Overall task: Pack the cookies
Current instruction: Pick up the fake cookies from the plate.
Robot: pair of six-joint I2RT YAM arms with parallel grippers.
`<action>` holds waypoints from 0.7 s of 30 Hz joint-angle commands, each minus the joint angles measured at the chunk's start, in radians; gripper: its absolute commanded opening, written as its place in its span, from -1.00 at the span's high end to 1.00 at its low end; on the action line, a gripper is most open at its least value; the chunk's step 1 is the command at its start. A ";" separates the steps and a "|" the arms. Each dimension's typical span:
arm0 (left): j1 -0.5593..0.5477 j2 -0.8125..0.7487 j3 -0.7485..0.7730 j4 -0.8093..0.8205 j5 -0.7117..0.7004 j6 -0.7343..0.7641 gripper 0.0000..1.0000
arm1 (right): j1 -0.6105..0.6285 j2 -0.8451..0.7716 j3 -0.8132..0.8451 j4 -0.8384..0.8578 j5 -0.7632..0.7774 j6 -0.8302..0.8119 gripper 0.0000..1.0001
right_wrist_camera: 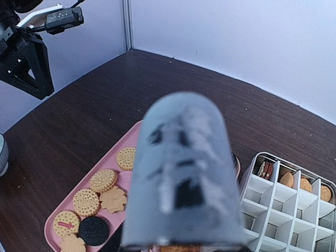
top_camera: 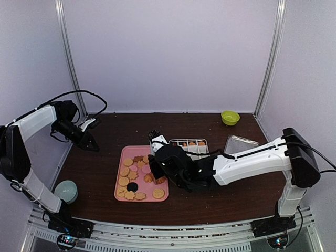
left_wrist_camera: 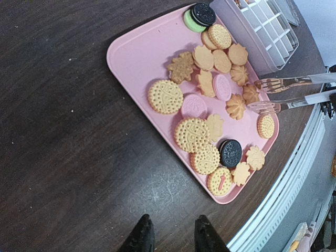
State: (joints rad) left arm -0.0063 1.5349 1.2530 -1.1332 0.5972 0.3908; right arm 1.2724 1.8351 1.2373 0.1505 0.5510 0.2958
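The right gripper (top_camera: pixel 159 169) is clamped on a pair of metal tongs (left_wrist_camera: pixel 290 82). Their toothed tips stand apart just above the right side of a pink tray (left_wrist_camera: pixel 131 58), close to a flower-shaped biscuit; whether they touch it I cannot tell. The cookies (left_wrist_camera: pixel 191 134) lie loose on that tray. They are golden rounds with dotted rims, paler flower and leaf shapes, two pink rounds and two dark sandwich biscuits, one of which overlaps a green one at a corner. A few more golden ones sit in the back row of the white divided box (right_wrist_camera: pixel 273 207) beside the tray. The left gripper (left_wrist_camera: pixel 173 239) hangs off to the left over the dark table (left_wrist_camera: pixel 63 131), its black fingers parted on nothing. In the right wrist view a blurred grey shape fills the middle, hiding that gripper's own fingers and part of the tray. The box is cut off at the frame edge.
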 commanded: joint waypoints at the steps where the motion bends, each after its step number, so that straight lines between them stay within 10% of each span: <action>1: 0.007 -0.025 0.009 -0.018 0.018 0.016 0.41 | 0.006 0.016 -0.006 0.013 0.031 0.024 0.17; 21: 0.008 -0.027 0.020 -0.028 0.021 0.018 0.41 | 0.012 0.084 0.033 -0.055 0.060 0.033 0.31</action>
State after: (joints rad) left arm -0.0063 1.5314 1.2530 -1.1530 0.6033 0.3912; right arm 1.2785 1.8912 1.2598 0.1539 0.6056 0.3214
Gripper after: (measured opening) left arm 0.295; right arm 0.371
